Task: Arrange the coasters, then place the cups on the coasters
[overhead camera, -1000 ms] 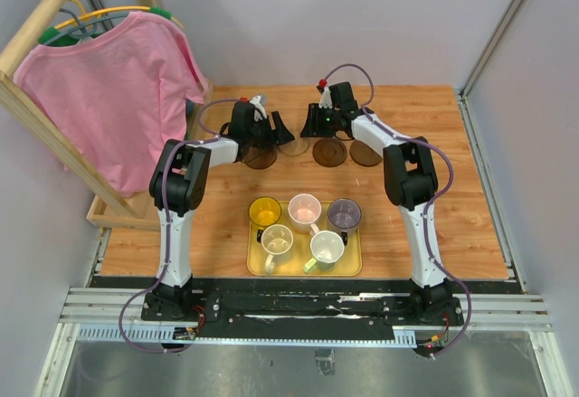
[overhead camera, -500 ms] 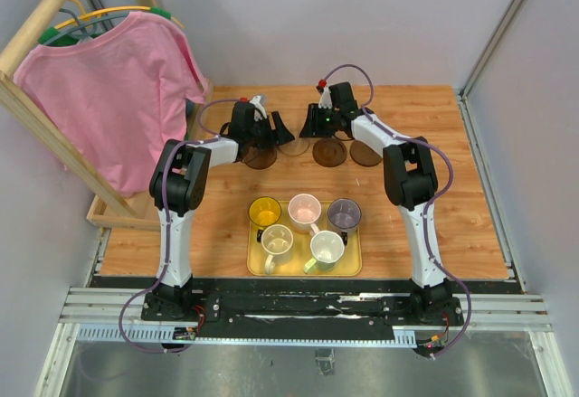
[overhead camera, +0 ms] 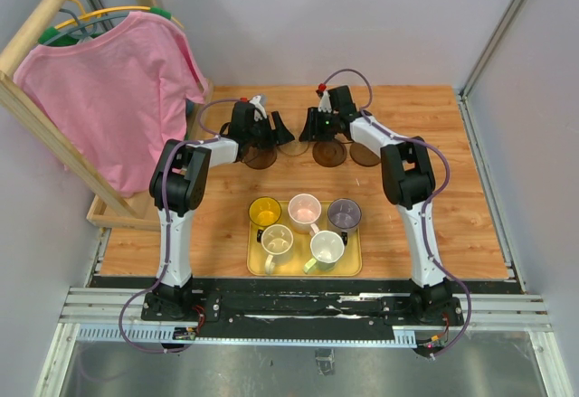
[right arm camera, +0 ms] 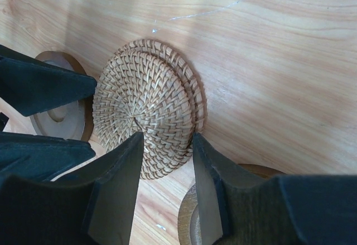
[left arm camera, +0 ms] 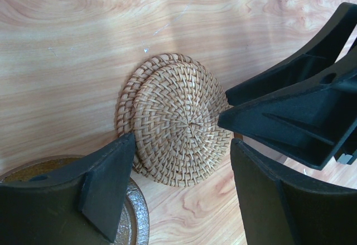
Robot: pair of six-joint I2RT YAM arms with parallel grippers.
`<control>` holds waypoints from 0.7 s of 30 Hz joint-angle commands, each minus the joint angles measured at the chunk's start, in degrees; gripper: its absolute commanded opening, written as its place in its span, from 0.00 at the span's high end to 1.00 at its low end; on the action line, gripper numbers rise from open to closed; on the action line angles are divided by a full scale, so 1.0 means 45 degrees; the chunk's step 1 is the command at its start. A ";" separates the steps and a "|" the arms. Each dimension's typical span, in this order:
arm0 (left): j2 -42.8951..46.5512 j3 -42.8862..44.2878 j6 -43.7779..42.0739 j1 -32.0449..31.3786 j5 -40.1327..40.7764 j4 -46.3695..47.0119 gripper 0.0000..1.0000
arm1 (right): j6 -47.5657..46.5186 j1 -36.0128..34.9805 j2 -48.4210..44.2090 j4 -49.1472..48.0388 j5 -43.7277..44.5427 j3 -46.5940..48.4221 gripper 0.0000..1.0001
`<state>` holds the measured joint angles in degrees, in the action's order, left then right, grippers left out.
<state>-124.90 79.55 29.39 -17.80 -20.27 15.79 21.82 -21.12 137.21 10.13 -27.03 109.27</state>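
Two light woven coasters [left arm camera: 178,116] lie stacked and slightly offset at the back of the table [overhead camera: 293,147]. My left gripper [left arm camera: 181,161] hangs open at their left side, with nothing between its fingers. My right gripper [right arm camera: 167,144] faces it, open, with its fingertips over the near edge of the woven stack [right arm camera: 145,105]. Dark brown coasters lie flat to the left [overhead camera: 260,158] and to the right [overhead camera: 329,153], and a further brown one [overhead camera: 366,154] beyond. The cups stand on a yellow tray [overhead camera: 298,268]: yellow [overhead camera: 265,210], pink [overhead camera: 304,207], grey-purple [overhead camera: 344,212], cream [overhead camera: 277,239] and pale green [overhead camera: 327,246].
A pink shirt [overhead camera: 118,89] hangs on a wooden rack at the left, and its base frame [overhead camera: 113,216] reaches onto the table's left edge. Grey walls close the back and right sides. Bare wood lies between the coaster row and the tray.
The right arm has shifted very slightly to the left. The coasters, the cups and the left arm have not moved.
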 commanded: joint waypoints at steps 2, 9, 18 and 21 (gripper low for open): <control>-0.0431 0.0047 -0.0105 -0.0013 0.0029 -0.0267 0.26 | 0.0255 -0.0294 0.0354 -0.0170 -0.0212 0.0023 0.58; -0.0504 0.0057 -0.0105 -0.0021 0.0032 -0.0262 0.26 | 0.0239 -0.0286 0.0239 -0.0237 -0.0322 -0.0043 0.61; -0.0522 0.0022 -0.0087 -0.0028 0.0006 -0.0284 0.26 | 0.0048 -0.0286 -0.0098 -0.0210 -0.0131 -0.0162 0.59; -0.0510 0.0038 -0.0085 -0.0013 0.0013 -0.0278 0.26 | 0.0027 -0.0290 -0.0116 -0.0188 -0.0090 -0.0177 0.58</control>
<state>-124.99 79.55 29.41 -17.80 -20.27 15.92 22.35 -21.10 137.58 10.04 -26.98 109.27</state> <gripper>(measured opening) 0.742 0.409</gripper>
